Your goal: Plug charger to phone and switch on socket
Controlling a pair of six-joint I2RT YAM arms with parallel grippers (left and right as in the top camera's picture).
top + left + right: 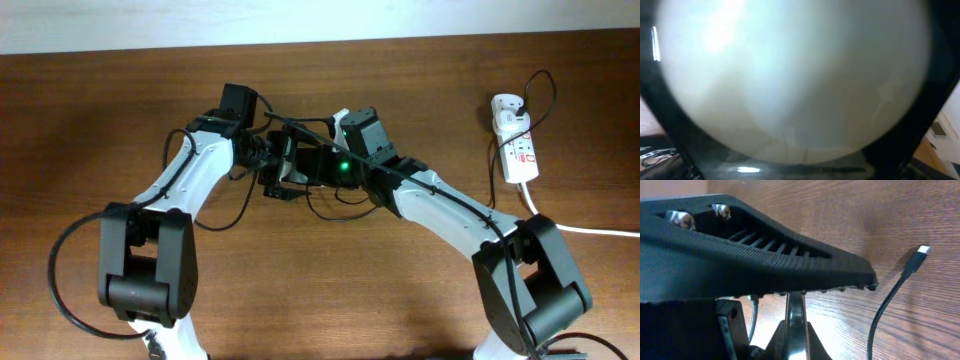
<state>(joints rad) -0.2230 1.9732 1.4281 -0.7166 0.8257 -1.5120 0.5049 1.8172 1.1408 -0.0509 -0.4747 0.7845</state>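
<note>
The phone (306, 166) is a dark slab held off the table at the centre, between my two grippers. In the right wrist view it shows edge-on as a thin glossy strip (796, 322) clamped in my right gripper (797, 342). My left gripper (276, 178) is right against the phone's left end; its wrist view is a white blur, so its jaws are unreadable. The charger (879, 317) is a thin black cable lying loose on the wood, its plug tip (922, 250) free. The socket (517, 146), a white strip with red markings, lies at the far right.
A white plug adapter (505, 106) sits at the socket's far end, and a thick white cord (590, 231) runs off to the right. Thin black cable (494, 170) loops beside the socket. The left gripper's black ribbed body (740, 265) fills the top of the right wrist view.
</note>
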